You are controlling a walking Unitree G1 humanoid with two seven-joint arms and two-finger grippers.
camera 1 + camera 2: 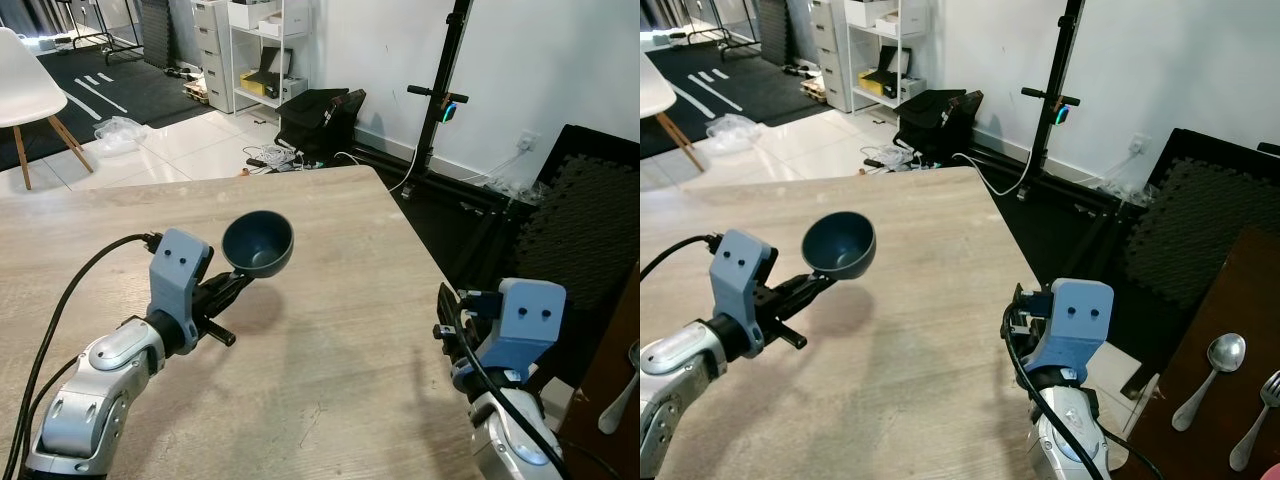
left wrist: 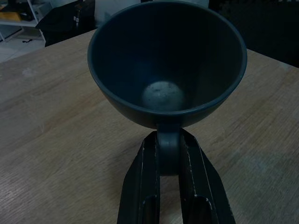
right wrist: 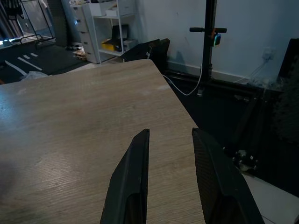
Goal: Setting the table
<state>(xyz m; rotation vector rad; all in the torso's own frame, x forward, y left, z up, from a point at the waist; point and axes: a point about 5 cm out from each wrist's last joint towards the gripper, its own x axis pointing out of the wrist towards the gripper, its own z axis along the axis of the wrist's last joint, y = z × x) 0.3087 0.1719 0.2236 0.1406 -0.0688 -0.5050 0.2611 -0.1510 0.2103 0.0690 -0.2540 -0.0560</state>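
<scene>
While the right gripper (image 3: 170, 175) is waiting with fingers parted at the table's (image 1: 330, 300) four o'clock edge, the left gripper (image 1: 235, 283) is pinching the dark blue cup's (image 1: 258, 243) handle, carrying it clear above the wood toward twelve o'clock for placing.

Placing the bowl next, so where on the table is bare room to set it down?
The wooden table is bare between the left claw, which holds the dark bowl above it, and the right claw at its right edge. Nowhere is crowded; the spoon lies on another surface.
</scene>
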